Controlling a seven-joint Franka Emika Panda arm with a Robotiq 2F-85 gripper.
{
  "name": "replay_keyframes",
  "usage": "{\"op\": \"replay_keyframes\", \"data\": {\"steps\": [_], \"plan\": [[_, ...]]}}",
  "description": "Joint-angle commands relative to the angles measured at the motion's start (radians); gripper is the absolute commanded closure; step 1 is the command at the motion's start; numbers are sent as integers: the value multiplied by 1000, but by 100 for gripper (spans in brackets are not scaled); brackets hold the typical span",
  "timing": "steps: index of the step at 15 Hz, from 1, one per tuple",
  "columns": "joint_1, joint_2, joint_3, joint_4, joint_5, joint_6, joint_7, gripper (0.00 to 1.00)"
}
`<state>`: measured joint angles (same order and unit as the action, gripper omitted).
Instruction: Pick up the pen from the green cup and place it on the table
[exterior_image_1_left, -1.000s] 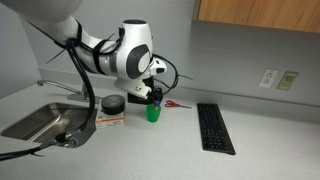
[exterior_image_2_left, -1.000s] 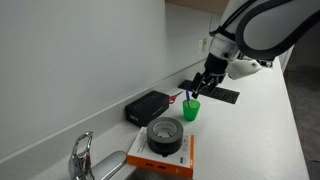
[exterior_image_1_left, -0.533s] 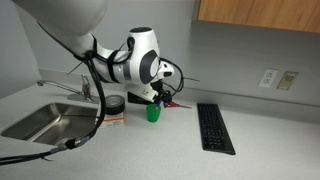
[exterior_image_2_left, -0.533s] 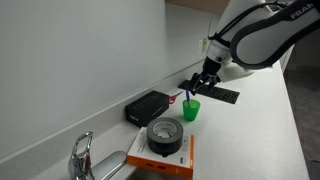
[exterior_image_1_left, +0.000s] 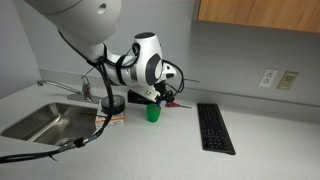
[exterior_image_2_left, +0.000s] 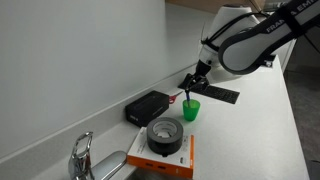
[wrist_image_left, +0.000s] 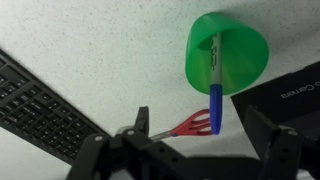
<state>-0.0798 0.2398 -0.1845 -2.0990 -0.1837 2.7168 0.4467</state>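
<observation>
Here the slim blue-and-white pen (wrist_image_left: 215, 85) rests inside the green cup (wrist_image_left: 250, 58).

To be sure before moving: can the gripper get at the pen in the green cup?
Probably yes: the pen sticks out of the green cup between the gripper's open jaws, nothing covers it. The red scissors lie close beside its tip.

The green cup (wrist_image_left: 240, 60) looks like smooth, glossy plastic; the table (wrist_image_left: 90, 40) is matt, finely speckled; the sink (exterior_image_1_left: 35, 121) is brushed metal; the keyboard (exterior_image_1_left: 215, 128) is matt black plastic.
</observation>
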Motion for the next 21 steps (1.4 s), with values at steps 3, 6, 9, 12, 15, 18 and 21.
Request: {"op": "replay_keyframes", "data": {"steps": [3, 6, 9, 12, 15, 18, 21], "plan": [[61, 79, -37, 66, -26, 36, 60, 0], [85, 93, -51, 70, -25, 52, 64, 28], [98, 95, -61, 72, -17, 72, 57, 44], [95, 91, -65, 70, -3, 82, 45, 67], [87, 79, -67, 64, 8, 84, 34, 91], [84, 56, -73, 48, 8, 74, 29, 100], [82, -1, -73, 10, 8, 77, 15, 97]]}}
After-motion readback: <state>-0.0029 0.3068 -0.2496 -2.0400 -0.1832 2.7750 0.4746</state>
